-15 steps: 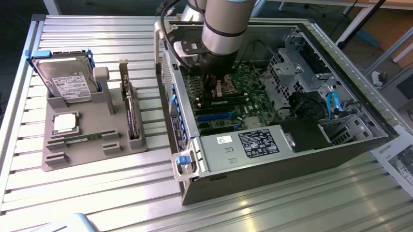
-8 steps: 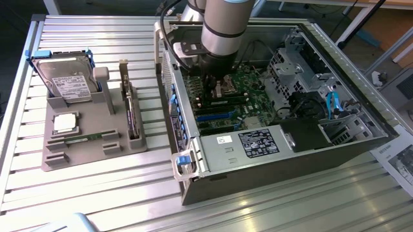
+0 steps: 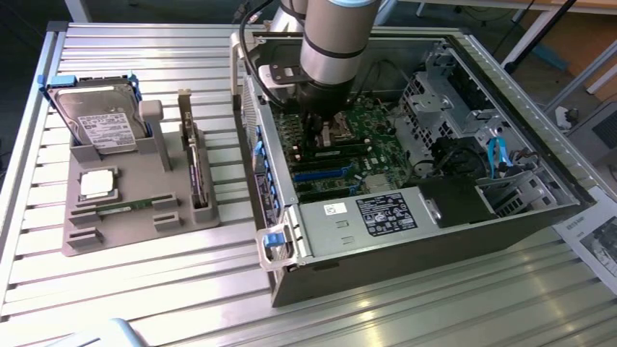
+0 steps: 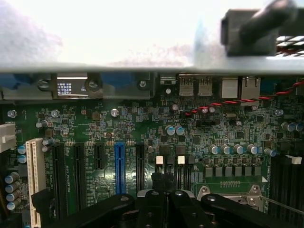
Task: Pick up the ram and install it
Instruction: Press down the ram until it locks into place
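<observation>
- Hand [image 4: 164,199] hanging clenched inside the case [image 3: 405,253], low over the motherboard [image 4: 142,128].
- One ram [image 3: 126,209] lying in the tray [image 3: 115,231] on the bench [image 3: 193,289], exterior view's left.

No text reads clearly: print on the hard drive [image 3: 100,124] label and the power supply [image 3: 386,215] sticker is too small to make out
</observation>
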`<state>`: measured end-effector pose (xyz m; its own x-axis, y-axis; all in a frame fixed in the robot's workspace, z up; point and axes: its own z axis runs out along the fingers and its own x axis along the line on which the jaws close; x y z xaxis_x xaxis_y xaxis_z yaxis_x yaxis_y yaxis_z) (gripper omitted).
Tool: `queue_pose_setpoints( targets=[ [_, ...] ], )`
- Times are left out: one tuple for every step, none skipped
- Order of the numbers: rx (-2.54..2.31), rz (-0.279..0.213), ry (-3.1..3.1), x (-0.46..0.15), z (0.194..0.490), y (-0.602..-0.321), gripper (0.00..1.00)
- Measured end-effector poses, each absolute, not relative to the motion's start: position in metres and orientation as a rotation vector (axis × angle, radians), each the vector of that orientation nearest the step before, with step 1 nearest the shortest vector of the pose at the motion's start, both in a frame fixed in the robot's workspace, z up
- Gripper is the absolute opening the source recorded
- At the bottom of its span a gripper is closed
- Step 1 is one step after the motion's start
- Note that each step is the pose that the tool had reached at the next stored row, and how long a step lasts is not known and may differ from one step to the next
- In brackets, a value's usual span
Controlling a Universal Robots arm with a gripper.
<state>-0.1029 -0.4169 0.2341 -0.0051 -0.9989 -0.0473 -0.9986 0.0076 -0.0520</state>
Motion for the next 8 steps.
queue_pose_setpoints(
  targets=[
    [-2.165, -0.005, 2.179, -0.1029, 0.2341, -0.4169, 0.10],
    [-2.165, -0.005, 2.179, -0.1029, 0.2340, -0.4169, 0.10],
    [-2.165, -0.005, 2.179, -0.1029, 0.2340, -0.4169, 0.10],
    [-2.165, -0.005, 2.179, -0.1029, 0.2338, -0.4168, 0.10],
    [-2.165, -0.005, 2.179, -0.1029, 0.2335, -0.4169, 0.10],
    [-2.165, -0.006, 2.179, -0.1029, 0.2332, -0.4169, 0.10],
    [-2.165, -0.006, 2.179, -0.1029, 0.2330, -0.4169, 0.10],
    [-2.165, -0.006, 2.179, -0.1029, 0.2328, -0.4169, 0.10]
  ],
)
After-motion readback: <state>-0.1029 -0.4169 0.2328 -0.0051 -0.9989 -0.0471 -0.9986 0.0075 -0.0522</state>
